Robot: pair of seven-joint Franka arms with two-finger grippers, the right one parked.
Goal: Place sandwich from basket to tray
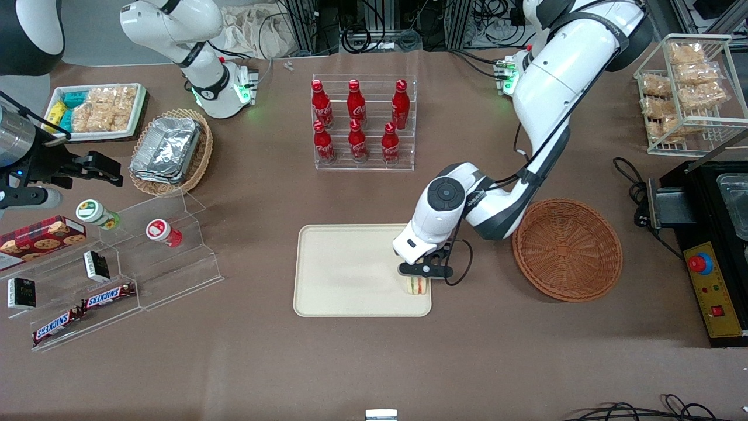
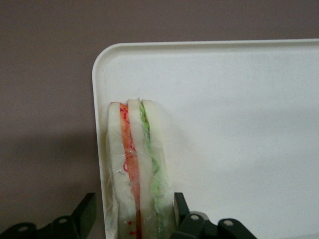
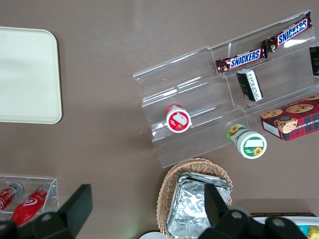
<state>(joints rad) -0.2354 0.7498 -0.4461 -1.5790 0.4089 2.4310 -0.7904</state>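
The sandwich, white bread with red, orange and green layers, stands on edge on the cream tray, in the tray's corner closest to the front camera and the basket. My left gripper hangs right over it, open, its fingers straddling the wedge. One finger is at the green-side bread. The other finger stands off from the wrapper, outside the tray rim. The reddish-brown basket sits beside the tray toward the working arm's end, with nothing in it.
A clear rack of red bottles stands farther from the front camera than the tray. A pale basket of foil containers and a clear stepped shelf of snacks lie toward the parked arm's end. A black machine sits beside the basket.
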